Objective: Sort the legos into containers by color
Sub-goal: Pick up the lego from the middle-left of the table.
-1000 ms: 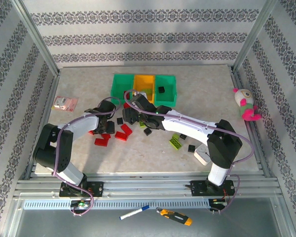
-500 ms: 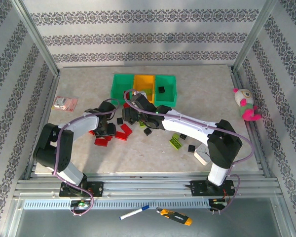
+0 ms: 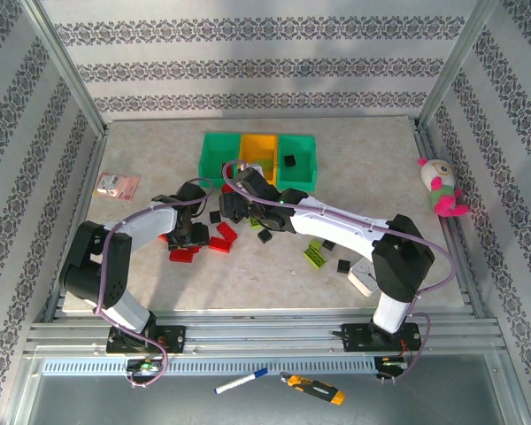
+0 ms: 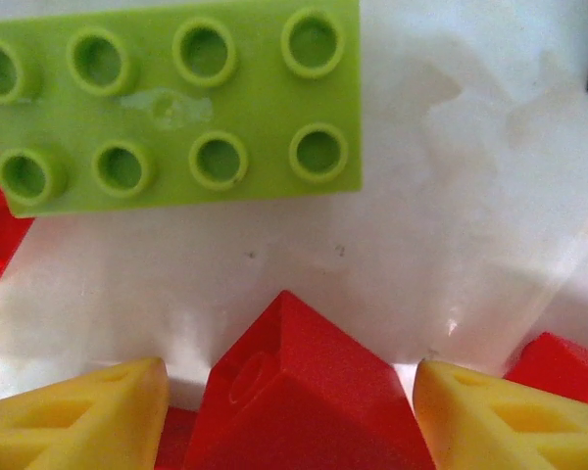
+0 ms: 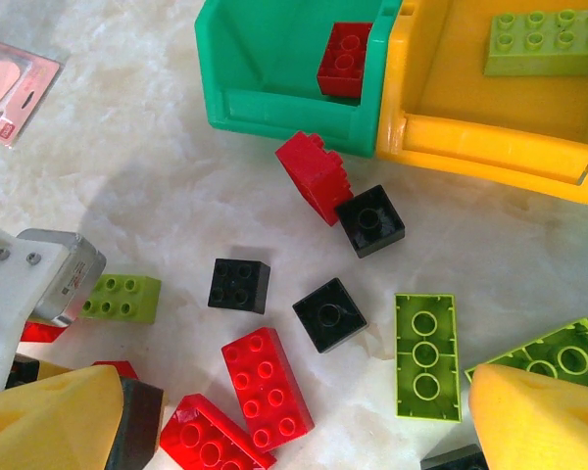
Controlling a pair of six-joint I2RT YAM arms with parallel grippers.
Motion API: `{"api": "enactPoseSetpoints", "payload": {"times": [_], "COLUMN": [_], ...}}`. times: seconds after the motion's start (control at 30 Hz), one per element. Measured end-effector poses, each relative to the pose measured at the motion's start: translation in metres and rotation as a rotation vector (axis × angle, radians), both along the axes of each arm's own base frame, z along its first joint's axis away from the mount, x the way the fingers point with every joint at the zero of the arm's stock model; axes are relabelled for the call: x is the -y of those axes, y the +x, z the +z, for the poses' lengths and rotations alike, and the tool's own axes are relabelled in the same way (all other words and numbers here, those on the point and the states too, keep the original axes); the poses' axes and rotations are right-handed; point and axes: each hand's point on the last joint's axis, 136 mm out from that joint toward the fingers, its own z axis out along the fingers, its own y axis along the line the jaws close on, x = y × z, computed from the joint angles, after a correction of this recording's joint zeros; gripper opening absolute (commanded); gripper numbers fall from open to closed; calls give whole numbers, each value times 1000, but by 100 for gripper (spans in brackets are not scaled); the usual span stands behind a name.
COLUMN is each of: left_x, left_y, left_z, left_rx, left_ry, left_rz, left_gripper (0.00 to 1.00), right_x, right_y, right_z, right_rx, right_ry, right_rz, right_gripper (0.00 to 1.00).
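Red plastic lego brick (image 4: 299, 392) sits tilted, corner up, between the yellow fingers (image 4: 78, 426) of my left claw (image 4: 289, 370). I can't tell whether they clamp it or just flank it. Lime green eight-stud lego plate (image 4: 176, 103) lies flat on the pale marble-look table (image 4: 451, 196) just ahead.

My right claw (image 5: 294, 387) is spread wide with nothing in it, hovering over the scatter in front of the row of three joined plastic bins (image 3: 214, 159). Under it:
- two black square legos (image 5: 240, 284), near each other
- a red eight-stud plate (image 5: 269, 374)
- a lime green eight-stud brick, upside down

Bins:
- The left green bin (image 5: 274, 122) holds one small red brick (image 5: 345, 59).
- The orange-yellow middle bin (image 5: 490, 147) holds a lime green plate (image 5: 546, 44).
- The right green bin (image 3: 306, 170) holds one black brick (image 3: 289, 160).

Another red brick (image 5: 314, 174) lies at the left green bin's front wall, and a black square brick (image 5: 370, 220) touches it.

From the top camera both claws sit just beside each other over the red pieces. More lime pieces (image 3: 316, 255) lie by the right forearm, near a white square timer (image 3: 363, 282). A pink card (image 3: 117, 184) lies well apart on the left.
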Motion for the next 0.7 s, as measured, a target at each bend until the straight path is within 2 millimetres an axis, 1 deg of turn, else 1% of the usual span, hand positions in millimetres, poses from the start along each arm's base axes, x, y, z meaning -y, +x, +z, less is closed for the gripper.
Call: {"api": "enactPoseSetpoints", "payload": {"times": [0.1, 0.23, 0.27, 0.6, 0.7], "left_x": [0, 2, 2, 3, 4], "left_y": [-2, -2, -3, -2, 3], "left_z": [4, 4, 4, 6, 13], "left_rx": [3, 2, 2, -1, 9], "left_ry": [-6, -19, -20, -19, -17], "left_rz": [-1, 0, -1, -3, -4], "left_gripper": [63, 48, 46, 44, 44], "right_x": [0, -2, -4, -3, 0], "right_y": [0, -2, -4, -6, -6], "right_z": [0, 0, 0, -1, 1], "right_rx": [0, -1, -2, -6, -4], "right_ry": [1, 2, 2, -5, -10], "right_rz": [0, 5, 9, 10, 6], "right_gripper": [91, 91, 91, 91, 91]}}
